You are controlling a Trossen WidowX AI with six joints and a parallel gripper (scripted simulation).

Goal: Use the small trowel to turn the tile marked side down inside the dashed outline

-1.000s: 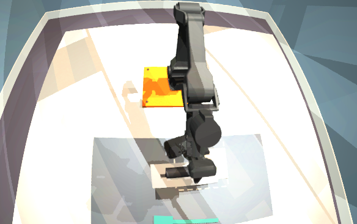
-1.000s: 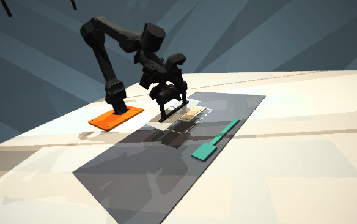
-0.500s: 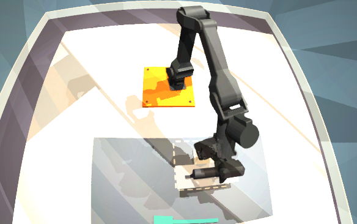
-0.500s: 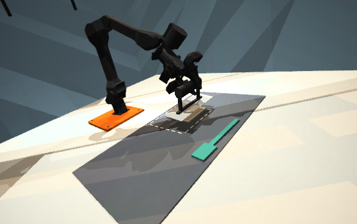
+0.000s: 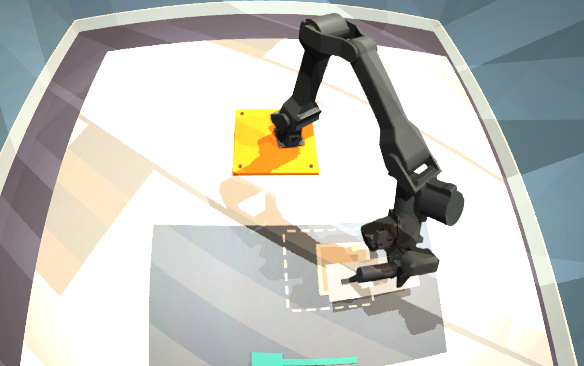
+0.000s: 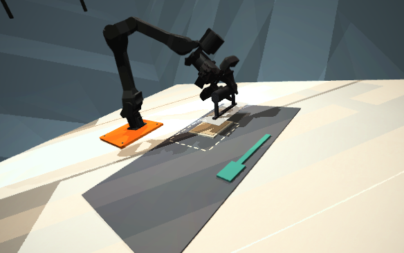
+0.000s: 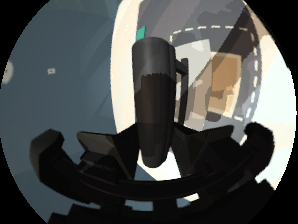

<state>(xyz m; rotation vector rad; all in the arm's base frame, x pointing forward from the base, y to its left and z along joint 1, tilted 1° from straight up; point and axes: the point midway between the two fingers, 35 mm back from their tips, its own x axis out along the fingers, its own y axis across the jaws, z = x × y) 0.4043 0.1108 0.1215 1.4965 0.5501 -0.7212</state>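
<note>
The tile (image 5: 344, 254) (image 6: 209, 130) (image 7: 229, 75), tan with a cream border, lies flat on the mat (image 5: 200, 300) (image 6: 155, 193), within the dashed outline (image 5: 296, 310) near its right side in the top view. I cannot make out its marking. My gripper (image 5: 397, 272) (image 6: 221, 90) (image 7: 153, 121) is shut on the trowel's black handle (image 5: 372, 272) (image 7: 154, 62). The trowel's pale rectangular blade (image 5: 341, 289) (image 7: 194, 57) is raised above the mat, with a shadow below it. In the top view it hides the tile's lower right part. Contact between blade and tile cannot be told.
A teal paddle (image 5: 267, 359) (image 6: 231, 171) (image 7: 141, 33) lies near the mat's front edge, beyond the outline. The arm's base stands on an orange-yellow plate (image 5: 249, 142) (image 6: 112, 139) behind the mat. A raised pale rim (image 5: 250, 6) borders the table.
</note>
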